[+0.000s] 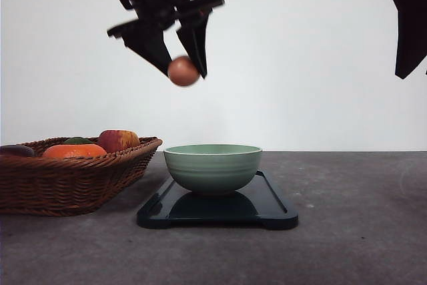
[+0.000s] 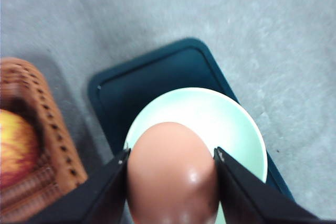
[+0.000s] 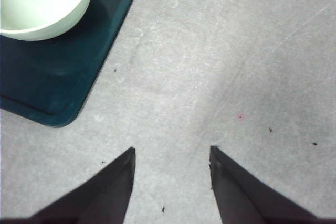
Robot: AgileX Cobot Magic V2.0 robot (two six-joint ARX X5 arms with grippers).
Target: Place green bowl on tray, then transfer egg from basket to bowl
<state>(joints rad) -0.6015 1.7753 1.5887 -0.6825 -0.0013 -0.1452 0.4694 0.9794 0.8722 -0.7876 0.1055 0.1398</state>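
The green bowl (image 1: 213, 167) stands on the dark tray (image 1: 273, 211) at the table's middle. High above it, a little to its left, my left gripper (image 1: 184, 71) is shut on the reddish-brown egg (image 1: 183, 71). In the left wrist view the egg (image 2: 172, 174) sits between the black fingers (image 2: 102, 192) with the bowl (image 2: 226, 124) and tray (image 2: 147, 85) below. The wicker basket (image 1: 67, 181) lies left of the tray. My right gripper (image 3: 172, 156) is open over bare table, right of the tray (image 3: 47, 77) and bowl (image 3: 42, 3); its fingers hang at the upper right in the front view (image 1: 407, 25).
The basket holds a red-yellow apple (image 1: 118, 140), an orange fruit (image 1: 75, 151) and a dark item at its left edge (image 1: 15, 150). The basket's rim (image 2: 37, 129) and apple (image 2: 16, 145) show in the left wrist view. Grey tabletop extends right of the tray.
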